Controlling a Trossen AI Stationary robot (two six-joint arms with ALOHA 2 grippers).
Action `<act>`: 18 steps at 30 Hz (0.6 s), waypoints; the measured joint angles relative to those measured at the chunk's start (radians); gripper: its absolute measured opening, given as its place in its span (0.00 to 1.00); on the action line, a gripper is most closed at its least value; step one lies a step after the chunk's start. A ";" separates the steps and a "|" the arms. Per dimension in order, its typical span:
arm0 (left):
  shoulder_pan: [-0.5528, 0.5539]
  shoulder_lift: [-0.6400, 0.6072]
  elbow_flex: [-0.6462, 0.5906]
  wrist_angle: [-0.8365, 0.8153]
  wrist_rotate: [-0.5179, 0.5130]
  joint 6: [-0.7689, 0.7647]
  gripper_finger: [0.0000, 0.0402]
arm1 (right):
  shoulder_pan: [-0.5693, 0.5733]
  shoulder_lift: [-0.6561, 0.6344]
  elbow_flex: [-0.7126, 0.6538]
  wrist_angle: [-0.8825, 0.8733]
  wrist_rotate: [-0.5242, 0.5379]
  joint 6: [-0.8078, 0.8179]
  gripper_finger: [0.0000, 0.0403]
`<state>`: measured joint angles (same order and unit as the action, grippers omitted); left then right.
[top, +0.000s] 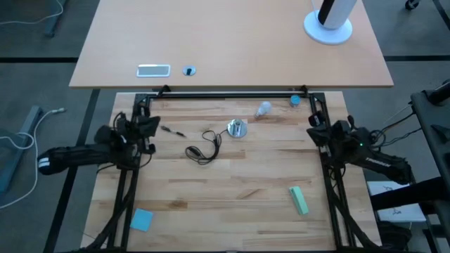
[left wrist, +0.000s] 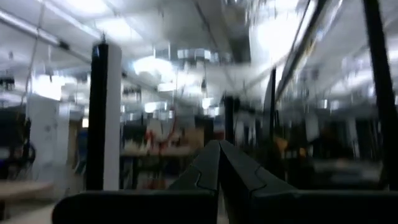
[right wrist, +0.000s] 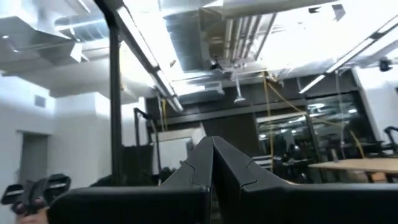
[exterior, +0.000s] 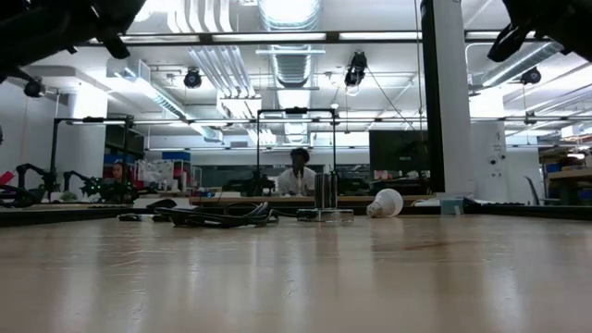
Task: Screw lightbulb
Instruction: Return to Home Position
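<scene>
- Wooden tabletop point(top: 232, 190), high view: the lightbulb point(top: 264, 109) lies loose near the far edge, just beyond the socket point(top: 237, 128) and its black cord point(top: 202, 150), touching neither. The left gripper point(top: 149, 126) and right gripper point(top: 315, 121) sit at opposite sides of the table, both well apart from the bulb. The right one is nearer, and the bulb lies inward of its fingers and slightly farther back.
- Low view: the lightbulb point(exterior: 387, 203) rests on its side, long axis flat on the wood, grey base toward the socket point(exterior: 324, 199), round end away. The high view also shows that lie. Both arms hang high, clear of the surface. A person point(exterior: 298, 173) sits far behind.
- Left wrist view: the fingers point(left wrist: 202, 174) are pressed together on nothing; only the room shows beyond, no bulb.
- Right wrist view: the fingers point(right wrist: 196, 168) are likewise pressed together and empty, aimed up into the room.
- Judgement: a fresh pickup would likely suit the right arm, reaching inward and pinching across the flat-lying axis.
</scene>
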<state>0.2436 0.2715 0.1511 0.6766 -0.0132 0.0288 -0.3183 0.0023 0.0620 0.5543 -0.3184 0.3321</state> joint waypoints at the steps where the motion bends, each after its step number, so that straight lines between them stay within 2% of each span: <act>1: 0.000 -0.019 0.030 -0.108 0.000 0.009 0.00 | 0.000 0.003 0.011 -0.032 -0.005 -0.003 0.00; 4: 0.000 -0.052 0.101 -0.448 0.000 0.024 0.00 | 0.000 0.006 0.030 -0.170 -0.005 -0.063 0.00; 7: -0.001 -0.032 0.101 -0.556 0.011 0.023 0.00 | 0.000 0.007 0.018 -0.238 -0.006 -0.138 0.00; 11: -0.001 -0.010 0.045 -0.496 0.031 0.034 0.00 | 0.000 0.005 -0.031 -0.237 -0.024 -0.173 0.00; 18: -0.001 -0.015 -0.136 -0.213 0.079 0.078 0.00 | 0.000 -0.001 -0.053 -0.226 -0.050 -0.205 0.00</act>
<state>0.2428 0.2567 0.0155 0.4633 0.0662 0.1068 -0.3183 0.0012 0.0093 0.3284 -0.3683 0.1274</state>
